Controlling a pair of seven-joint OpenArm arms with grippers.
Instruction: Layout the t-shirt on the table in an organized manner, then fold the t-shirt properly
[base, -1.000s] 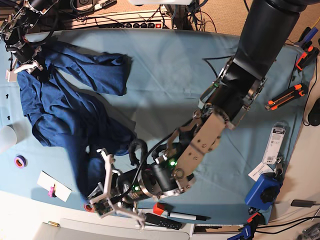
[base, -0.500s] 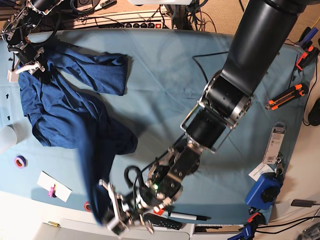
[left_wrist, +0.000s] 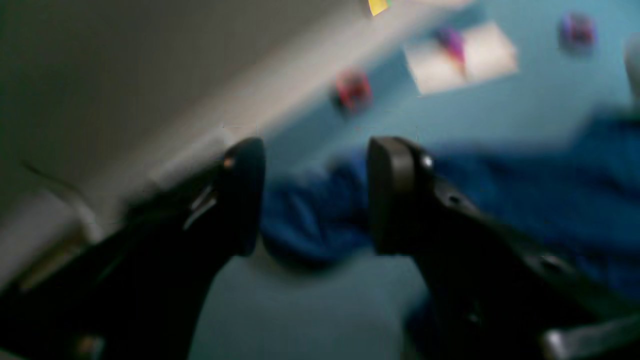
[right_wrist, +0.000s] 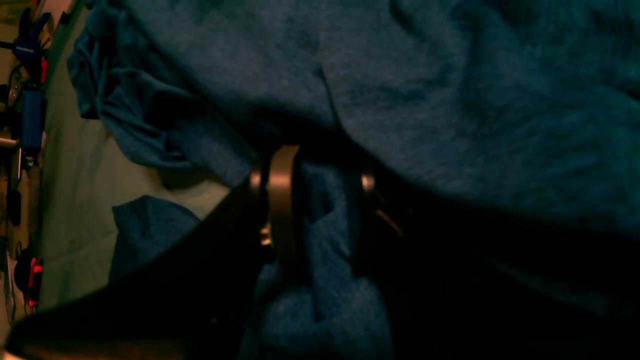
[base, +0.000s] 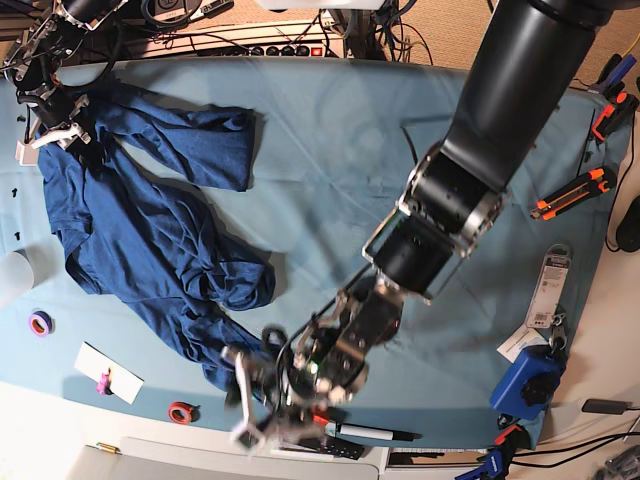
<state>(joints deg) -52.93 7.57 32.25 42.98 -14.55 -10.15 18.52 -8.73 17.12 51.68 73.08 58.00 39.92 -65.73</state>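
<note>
Teal table (base: 340, 150), one t-shirt (base: 150, 240) crumpled on it, two grippers, right gripper (right_wrist: 312, 200) pinching a shirt fold, left gripper (left_wrist: 315, 195) half open, shirt just beyond its tips

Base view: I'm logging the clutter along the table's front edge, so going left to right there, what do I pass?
Purple tape roll → white card → red ring → left gripper → black marker → blue clamp.
</note>
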